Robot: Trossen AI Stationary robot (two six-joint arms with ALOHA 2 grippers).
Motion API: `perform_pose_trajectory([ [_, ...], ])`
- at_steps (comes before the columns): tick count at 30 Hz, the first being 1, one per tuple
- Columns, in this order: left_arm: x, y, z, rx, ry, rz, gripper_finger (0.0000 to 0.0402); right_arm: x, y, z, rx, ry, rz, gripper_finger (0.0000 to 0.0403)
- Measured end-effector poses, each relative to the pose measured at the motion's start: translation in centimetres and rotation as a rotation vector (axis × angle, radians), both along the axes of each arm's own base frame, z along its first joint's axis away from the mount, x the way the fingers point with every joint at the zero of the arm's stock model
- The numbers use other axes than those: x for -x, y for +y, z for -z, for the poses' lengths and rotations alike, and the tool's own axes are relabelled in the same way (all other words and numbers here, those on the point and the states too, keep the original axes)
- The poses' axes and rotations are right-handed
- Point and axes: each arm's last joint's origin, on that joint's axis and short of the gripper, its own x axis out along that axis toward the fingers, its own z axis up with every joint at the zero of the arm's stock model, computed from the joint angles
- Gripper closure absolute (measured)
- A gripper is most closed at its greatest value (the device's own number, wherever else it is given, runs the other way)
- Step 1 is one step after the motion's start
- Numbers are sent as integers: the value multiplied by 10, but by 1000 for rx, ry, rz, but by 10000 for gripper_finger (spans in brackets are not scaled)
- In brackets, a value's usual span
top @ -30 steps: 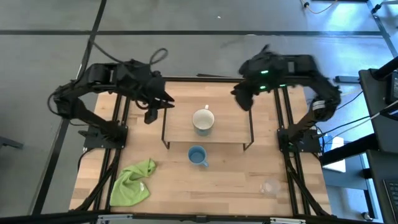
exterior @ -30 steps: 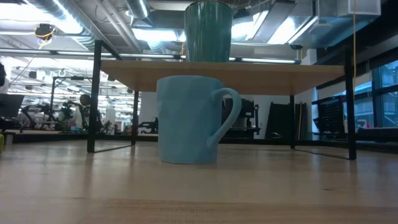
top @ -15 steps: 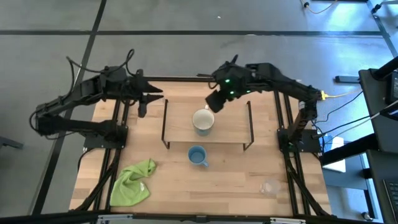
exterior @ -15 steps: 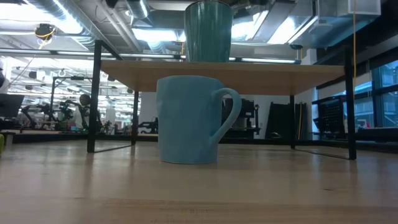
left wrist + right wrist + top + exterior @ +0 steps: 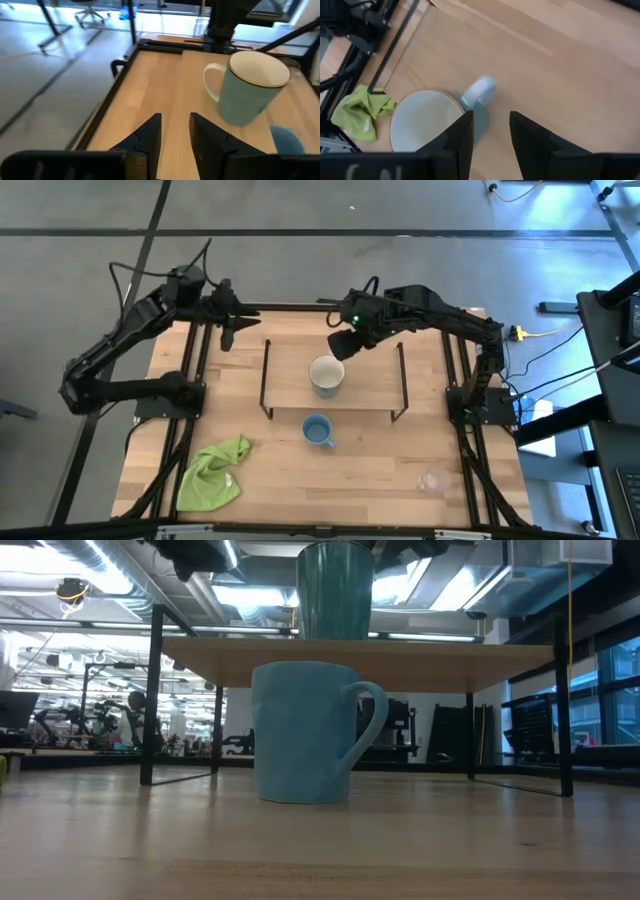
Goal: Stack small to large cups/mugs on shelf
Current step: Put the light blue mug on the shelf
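The right end effector (image 5: 343, 344), slightly open and empty, is now hung nearer the cream mug (image 5: 326, 374); the left end effector (image 5: 226, 332), also slightly open and empty, is drawn back.

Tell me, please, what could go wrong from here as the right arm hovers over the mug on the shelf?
The right gripper, open, hangs just behind the cream-white mug on the shelf; descending off-centre, a finger might clip the rim or handle and tip it. A shove forward could push it off onto the light-blue mug below. The clear glass cup is faint and easily mislocated.
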Motion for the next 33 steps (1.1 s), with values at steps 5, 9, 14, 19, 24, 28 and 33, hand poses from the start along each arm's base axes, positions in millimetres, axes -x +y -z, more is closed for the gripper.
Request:
perform_pose_trajectory([
  [5,-6,13,5,51,-16,53,307,2,18,3,-46,37,34,275],
  [9,-8,19,6,44,-20,49,307,2,34,3,-74,32,50,275],
  [14,-12,23,10,57,-10,50,307,0,43,4,-75,30,79,275],
  [19,-13,24,11,61,-7,52,307,-9,46,12,-95,43,92,275],
  [24,-13,24,10,60,-7,51,307,-17,47,22,-102,72,84,275],
  [28,-13,24,10,61,-6,51,307,-18,47,22,-105,73,92,275],
  [33,-13,24,11,62,-6,51,307,-20,46,25,-107,80,93,275],
])
